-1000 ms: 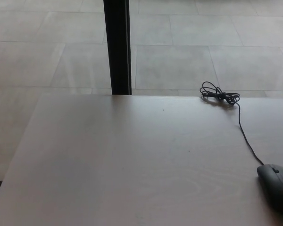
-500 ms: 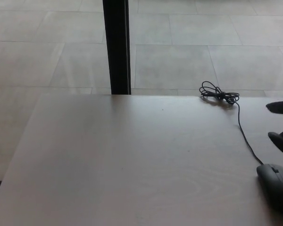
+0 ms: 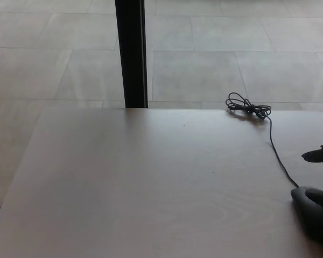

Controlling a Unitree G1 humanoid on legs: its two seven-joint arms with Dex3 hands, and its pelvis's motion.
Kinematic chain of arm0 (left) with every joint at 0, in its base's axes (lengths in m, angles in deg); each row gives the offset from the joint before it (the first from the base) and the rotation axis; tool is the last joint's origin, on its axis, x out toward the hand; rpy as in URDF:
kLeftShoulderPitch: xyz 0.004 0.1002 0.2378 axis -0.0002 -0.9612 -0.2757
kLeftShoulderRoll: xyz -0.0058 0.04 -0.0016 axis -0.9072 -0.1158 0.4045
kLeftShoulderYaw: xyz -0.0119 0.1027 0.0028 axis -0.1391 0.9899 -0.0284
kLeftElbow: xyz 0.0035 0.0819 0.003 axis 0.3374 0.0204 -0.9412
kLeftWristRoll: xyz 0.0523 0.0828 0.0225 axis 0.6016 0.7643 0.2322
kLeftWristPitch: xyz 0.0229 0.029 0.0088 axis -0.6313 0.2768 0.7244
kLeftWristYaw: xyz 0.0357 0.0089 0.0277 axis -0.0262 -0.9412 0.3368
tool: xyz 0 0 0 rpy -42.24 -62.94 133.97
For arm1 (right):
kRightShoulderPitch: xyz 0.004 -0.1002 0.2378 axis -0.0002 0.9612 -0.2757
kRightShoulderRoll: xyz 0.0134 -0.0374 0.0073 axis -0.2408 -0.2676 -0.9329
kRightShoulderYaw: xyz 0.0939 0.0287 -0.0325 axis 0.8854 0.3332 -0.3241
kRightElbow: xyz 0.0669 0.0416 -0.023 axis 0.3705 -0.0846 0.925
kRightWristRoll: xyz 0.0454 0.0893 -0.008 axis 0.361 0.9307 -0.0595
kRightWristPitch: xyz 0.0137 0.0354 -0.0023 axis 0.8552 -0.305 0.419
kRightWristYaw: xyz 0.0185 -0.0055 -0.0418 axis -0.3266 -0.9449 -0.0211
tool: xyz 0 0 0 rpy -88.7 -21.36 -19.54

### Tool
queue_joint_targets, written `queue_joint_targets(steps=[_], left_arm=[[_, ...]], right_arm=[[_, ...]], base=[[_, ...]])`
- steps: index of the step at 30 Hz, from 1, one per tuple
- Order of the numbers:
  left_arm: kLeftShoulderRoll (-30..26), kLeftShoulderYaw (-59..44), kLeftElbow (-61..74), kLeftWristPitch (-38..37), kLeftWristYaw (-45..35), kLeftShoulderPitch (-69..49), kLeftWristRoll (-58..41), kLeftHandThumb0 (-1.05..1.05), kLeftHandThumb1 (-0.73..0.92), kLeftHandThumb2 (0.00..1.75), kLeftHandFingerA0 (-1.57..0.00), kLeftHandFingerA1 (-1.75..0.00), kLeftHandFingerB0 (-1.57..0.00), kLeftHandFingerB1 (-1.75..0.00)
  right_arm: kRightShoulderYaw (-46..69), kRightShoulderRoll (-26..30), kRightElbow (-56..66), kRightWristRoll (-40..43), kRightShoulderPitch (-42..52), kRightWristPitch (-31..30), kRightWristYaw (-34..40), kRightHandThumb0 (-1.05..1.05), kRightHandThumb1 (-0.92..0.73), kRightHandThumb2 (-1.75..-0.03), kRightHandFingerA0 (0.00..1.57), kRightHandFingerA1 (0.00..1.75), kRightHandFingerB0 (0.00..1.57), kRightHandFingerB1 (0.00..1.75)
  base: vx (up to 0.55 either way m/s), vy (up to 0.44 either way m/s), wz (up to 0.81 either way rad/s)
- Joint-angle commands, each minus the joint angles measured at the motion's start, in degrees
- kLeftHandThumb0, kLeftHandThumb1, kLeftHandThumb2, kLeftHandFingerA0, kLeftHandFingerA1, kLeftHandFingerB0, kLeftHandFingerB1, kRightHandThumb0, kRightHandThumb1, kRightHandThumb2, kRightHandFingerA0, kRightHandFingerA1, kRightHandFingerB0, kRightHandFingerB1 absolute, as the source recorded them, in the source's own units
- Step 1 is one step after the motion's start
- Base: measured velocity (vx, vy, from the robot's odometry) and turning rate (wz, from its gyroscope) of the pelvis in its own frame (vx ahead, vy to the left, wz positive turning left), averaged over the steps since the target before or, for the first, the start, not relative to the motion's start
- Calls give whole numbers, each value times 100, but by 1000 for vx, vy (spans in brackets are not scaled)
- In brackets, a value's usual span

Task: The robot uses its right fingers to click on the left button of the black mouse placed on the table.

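Observation:
The black mouse [image 3: 314, 214] lies on the pale table [image 3: 151, 183] at its right side, partly cut off by the picture's right edge. Its thin black cable [image 3: 277, 158] runs away from it to a coiled bundle [image 3: 248, 107] near the table's far edge. Only two black fingers of my right hand [image 3: 322, 174] show at the right edge, spread apart and holding nothing. The upper fingertip [image 3: 313, 156] hovers above the table beyond the mouse. The lower finger [image 3: 315, 194] is at the mouse's front end; whether it touches cannot be told. My left hand does not show.
A black upright post [image 3: 130, 54] stands just behind the table's far edge, left of centre. Beyond it lies a grey tiled floor [image 3: 215, 48]. The table's left edge runs diagonally from the far left corner to the picture's bottom left.
My right hand came in from the right edge and has dropped lower, so that its lower finger is now at the mouse's front. The view has shifted slightly; the mouse itself has stayed put.

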Motion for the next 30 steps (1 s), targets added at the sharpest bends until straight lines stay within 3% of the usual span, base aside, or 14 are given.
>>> queue_joint_targets(steps=[1, 5, 12, 22, 23, 30], left_arm=[[-135, 107, 8, -189, -10, -58, -7, -69, 67, 60, -78, -61, -63, -52], [-128, 106, 2, -176, 1, -49, -72, -70, 67, 60, -78, -61, -65, -51], [-113, 68, 21, -95, 2, -30, -148, -70, 66, 60, -72, -60, -63, -51], [-123, 150, 20, -172, 15, -39, -82, -70, 66, 60, -77, -61, -60, -52], [-127, 111, 44, -125, -1, -30, -137, -69, 66, 60, -75, -61, -60, -52], [-125, 69, 11, -120, -2, -7, -174, -70, 66, 60, -76, -60, -61, -51]], right_arm=[[-61, 253, 101, -462, 110, 398, 50, -54, -74, -62, 47, 46, 38, 38], [-105, 275, 187, -604, 128, 366, -3, -55, -75, -63, 47, 43, 38, 37], [-378, 212, 1, -1025, 97, 893, 363, -59, -78, -64, 44, 45, 39, 39], [-579, 270, -488, -1456, 14, 1014, 612, -59, -76, -64, 45, 46, 41, 40], [-609, 336, -423, -1556, 35, 875, 532, -58, -65, -104, 38, 58, 29, 51], [-601, 427, -500, -1700, 79, 987, 743, -59, -63, -101, 37, 58, 38, 54]], base=[[0, 0, 0], [0, 0, 0], [0, 0, 0], [0, 0, 0], [0, 0, 0], [0, 0, 0]])
